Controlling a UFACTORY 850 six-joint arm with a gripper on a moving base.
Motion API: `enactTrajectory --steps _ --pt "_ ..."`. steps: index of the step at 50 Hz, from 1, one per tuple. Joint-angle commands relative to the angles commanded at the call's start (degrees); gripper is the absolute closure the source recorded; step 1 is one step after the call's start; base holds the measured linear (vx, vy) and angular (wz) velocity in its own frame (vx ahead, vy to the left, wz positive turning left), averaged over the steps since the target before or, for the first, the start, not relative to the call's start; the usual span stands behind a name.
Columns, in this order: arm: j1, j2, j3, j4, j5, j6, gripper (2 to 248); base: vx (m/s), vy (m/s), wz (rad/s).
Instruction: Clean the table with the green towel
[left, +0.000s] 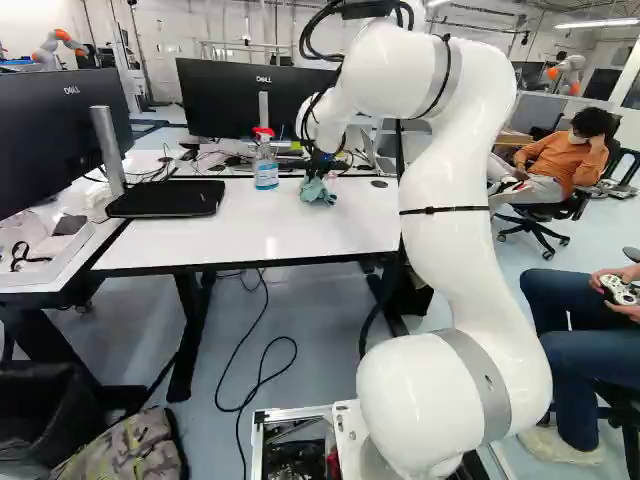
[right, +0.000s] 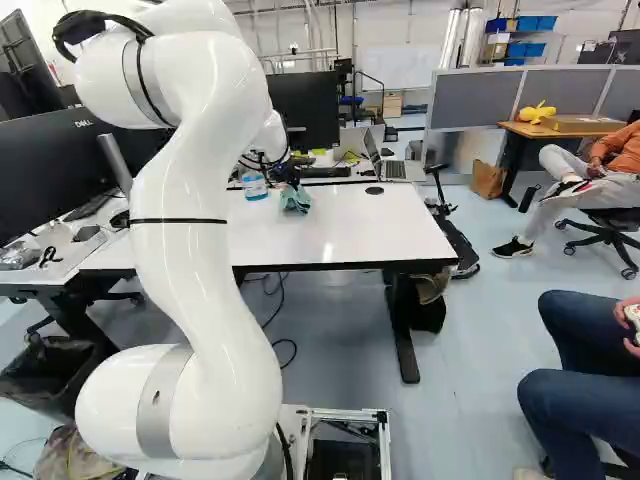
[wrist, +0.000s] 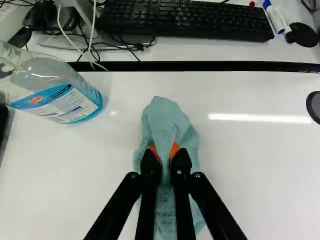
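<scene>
Clearly, the spray bottle (wrist: 62, 102) was the first worry: it stood upright just beside the green towel (wrist: 167, 117), so a wipe swung that way without a lift or a detour would probably have knocked it over. The gripper (wrist: 165, 153) had its fingers clamped on a raised fold of the towel, the cloth pinched between the orange pads (wrist: 175, 149), with the rest hanging in a loose bunch at the white table (wrist: 260, 175), near its far edge. Whether the cloth pressed on the surface, I could not tell. Held by that one fold, it might have slipped out under hard drag; held too high, it would have skimmed and cleaned little; pushed too low, the hard fingertips could have scraped the top. The bunching, too, was likely to leave streaks missed. Beyond the black edge strip (wrist: 200, 66) lay the keyboard (wrist: 185, 19) and loose cables (wrist: 90, 42), and a stroke carried too far forward could have snagged them
</scene>
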Motion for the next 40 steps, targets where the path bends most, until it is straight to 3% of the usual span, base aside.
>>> enactTrajectory --steps 40 --pt "1.15 9.94 6.99 0.00 -11.97 0.00 213 0.000 0.000 0.000"
